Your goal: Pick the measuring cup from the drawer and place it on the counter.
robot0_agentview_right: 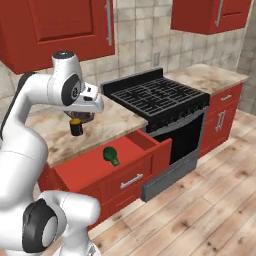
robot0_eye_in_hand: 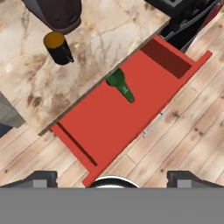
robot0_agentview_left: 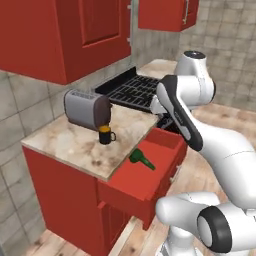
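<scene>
Gripper (robot0_eye_in_hand: pixel 112 178) high above drawer, looking down; tips wide apart at bottom of hand view, nothing betw. them, well clear of cup.

Drawer (robot0_agentview_left: pixel 131 192) (robot0_agentview_right: pixel 82 172) (robot0_eye_in_hand: pixel 105 131) pulled fully out from under counter, red flat front w/ metal handle nearest in right base view. Floor of drawer bare except for cup.

Measuring cup (robot0_agentview_left: pixel 141 158) (robot0_agentview_right: pixel 111 155) (robot0_eye_in_hand: pixel 120 86) dk green, lying on drawer floor near back, close to counter edge. Bowl end toward counter, handle pointing out toward drawer front. Roughly mid-width of drawer. Not touching side walls.

Counter (robot0_agentview_left: pixel 75 145) (robot0_agentview_right: pixel 115 117) (robot0_eye_in_hand: pixel 109 39) beige marbled slab just behind cup. Black mug (robot0_agentview_left: pixel 105 135) (robot0_agentview_right: pixel 76 127) (robot0_eye_in_hand: pixel 58 48) w/ orange inside upright on it, handle to side. Toaster (robot0_agentview_left: pixel 86 108) (robot0_eye_in_hand: pixel 54 13) silver/dark, just behind mug, near not touching as far as can tell.

Stove (robot0_agentview_left: pixel 132 90) (robot0_agentview_right: pixel 155 97) black grate beside counter, farther along. Red upper cabinets (robot0_agentview_left: pixel 65 35) (robot0_agentview_right: pixel 60 27) on tiled wall at back.
</scene>
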Controlling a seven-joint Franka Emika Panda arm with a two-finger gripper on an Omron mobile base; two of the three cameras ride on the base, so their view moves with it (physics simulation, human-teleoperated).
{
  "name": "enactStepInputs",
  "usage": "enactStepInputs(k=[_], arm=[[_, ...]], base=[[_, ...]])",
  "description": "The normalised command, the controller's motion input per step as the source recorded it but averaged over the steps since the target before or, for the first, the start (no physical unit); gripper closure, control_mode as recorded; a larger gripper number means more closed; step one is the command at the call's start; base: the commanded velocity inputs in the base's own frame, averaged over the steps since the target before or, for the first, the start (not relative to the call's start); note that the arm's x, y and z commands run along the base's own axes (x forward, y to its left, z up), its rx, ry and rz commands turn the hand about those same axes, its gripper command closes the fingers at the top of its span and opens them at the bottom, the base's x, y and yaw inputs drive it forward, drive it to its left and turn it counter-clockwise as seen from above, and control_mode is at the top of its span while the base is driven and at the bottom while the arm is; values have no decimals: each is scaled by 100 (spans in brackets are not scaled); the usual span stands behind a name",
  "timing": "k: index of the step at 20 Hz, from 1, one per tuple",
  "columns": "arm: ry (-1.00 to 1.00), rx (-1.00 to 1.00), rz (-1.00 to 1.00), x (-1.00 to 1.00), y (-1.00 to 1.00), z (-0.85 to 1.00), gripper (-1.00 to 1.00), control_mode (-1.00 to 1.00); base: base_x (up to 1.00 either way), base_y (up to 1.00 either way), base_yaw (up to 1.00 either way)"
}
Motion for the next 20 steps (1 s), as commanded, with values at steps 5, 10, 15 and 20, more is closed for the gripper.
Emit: enactStepInputs(k=[5,10,15,20], arm=[[0,0,0,0,0,0,-100,100],[0,0,0,0,0,0,-100,100],[0,0,0,0,0,0,-100,100],[-1,0,-32,0,10,-29,-100,-100]], base=[[-2,77,-54],[0,88,-47],[0,70,-43],[0,0,0]])
